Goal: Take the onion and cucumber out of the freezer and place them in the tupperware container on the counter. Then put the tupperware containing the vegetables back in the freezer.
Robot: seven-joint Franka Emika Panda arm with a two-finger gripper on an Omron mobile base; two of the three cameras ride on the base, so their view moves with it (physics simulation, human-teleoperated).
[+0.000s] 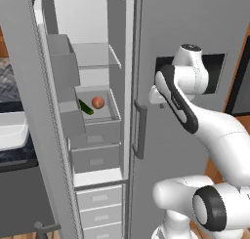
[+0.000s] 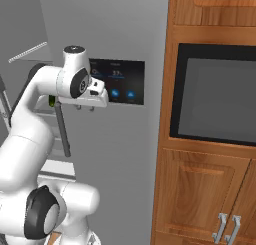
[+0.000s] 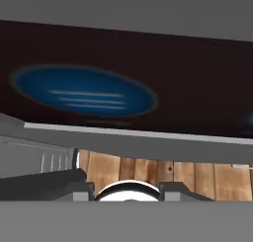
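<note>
The freezer [image 1: 117, 48] stands open in the left base view. In its upper grey drawer the reddish-orange onion [image 1: 97, 102] lies beside the dark green cucumber [image 1: 86, 107]. My gripper [image 1: 157, 102] is to the right of the opening, right up against the neighbouring door's dark touch panel [image 2: 117, 81]. In the right base view the gripper [image 2: 84, 108] points down under the hand. The hand view has the gripper [image 3: 126, 189] open and holding nothing, with a blue oval icon on the panel just ahead. The white tupperware container [image 1: 10, 128] sits on the dark counter [image 1: 14, 156] at the far left, partly cut off.
The open freezer door [image 1: 24, 111] with its grey bins [image 1: 63, 62] stands between the counter and the compartment. A vertical bar handle [image 1: 139, 130] runs down the panel door. Wooden cabinets [image 2: 210, 189] and a dark built-in oven [image 2: 220, 99] are to the right.
</note>
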